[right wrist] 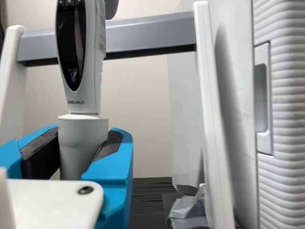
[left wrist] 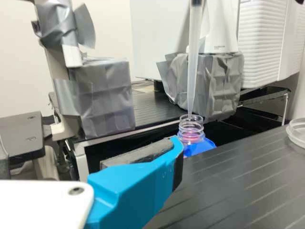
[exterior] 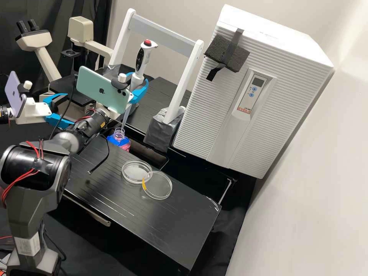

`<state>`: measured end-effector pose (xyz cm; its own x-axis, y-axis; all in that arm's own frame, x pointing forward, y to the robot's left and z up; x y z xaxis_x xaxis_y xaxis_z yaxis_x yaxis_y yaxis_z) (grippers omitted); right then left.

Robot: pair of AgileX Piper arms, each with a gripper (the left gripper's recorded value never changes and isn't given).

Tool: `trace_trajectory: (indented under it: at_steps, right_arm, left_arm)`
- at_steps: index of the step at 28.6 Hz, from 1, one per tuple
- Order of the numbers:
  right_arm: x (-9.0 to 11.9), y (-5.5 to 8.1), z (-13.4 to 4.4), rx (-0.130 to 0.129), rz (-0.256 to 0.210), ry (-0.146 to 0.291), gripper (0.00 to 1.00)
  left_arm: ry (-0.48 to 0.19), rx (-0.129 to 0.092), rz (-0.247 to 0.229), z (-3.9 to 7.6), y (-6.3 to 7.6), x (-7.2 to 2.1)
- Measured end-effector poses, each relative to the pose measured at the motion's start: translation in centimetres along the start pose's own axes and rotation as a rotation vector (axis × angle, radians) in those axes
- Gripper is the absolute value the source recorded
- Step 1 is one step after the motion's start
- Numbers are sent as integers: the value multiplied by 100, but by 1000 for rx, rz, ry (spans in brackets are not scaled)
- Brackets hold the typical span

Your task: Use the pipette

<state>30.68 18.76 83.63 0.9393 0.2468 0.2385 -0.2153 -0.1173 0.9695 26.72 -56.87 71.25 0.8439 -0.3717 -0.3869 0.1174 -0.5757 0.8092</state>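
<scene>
Pinching the pipette (right wrist: 78, 57) at its lower barrel, your R gripper (right wrist: 78, 145) holds it tip-down over the pink bottle (left wrist: 192, 136), mid-bench. It's probably light, stiff, slick plastic w/ a fragile tip — keep the hold there. L gripper (exterior: 69, 110) fingers spread, empty.

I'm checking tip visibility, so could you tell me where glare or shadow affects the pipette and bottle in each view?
High view: the pipette tip is faint against the shadowed gap above the bottle. Left wrist view: even light, the tip clear over the bottle's mouth. Right wrist view: pale reflections streak the dark window of the pipette in the right gripper.
</scene>
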Motion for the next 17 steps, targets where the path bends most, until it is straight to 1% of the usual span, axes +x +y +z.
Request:
trace_trajectory:
  at_steps: [2,4,7,9,13,15,17]
  right_arm:
    - [5,13,11,-2,6,-2,0]
    - [8,7,17,-3,16,0,0]
    - [11,-20,45,-13,29,4,0]
    - [-9,-78,88,-23,13,-3,0]
    - [-31,-171,143,-32,-18,-19,0]
    - [-37,-184,152,-36,-26,-21,0]
    - [-40,-193,159,-35,-35,-25,0]
  left_arm:
    - [2,11,-19,0,-21,2]
    - [2,10,-22,-1,-24,2]
    - [2,10,-22,-1,-24,2]
    - [2,10,-22,-1,-24,2]
    - [2,10,-22,-1,-24,2]
    - [2,10,-22,-1,-24,2]
    - [2,10,-22,-1,-24,2]
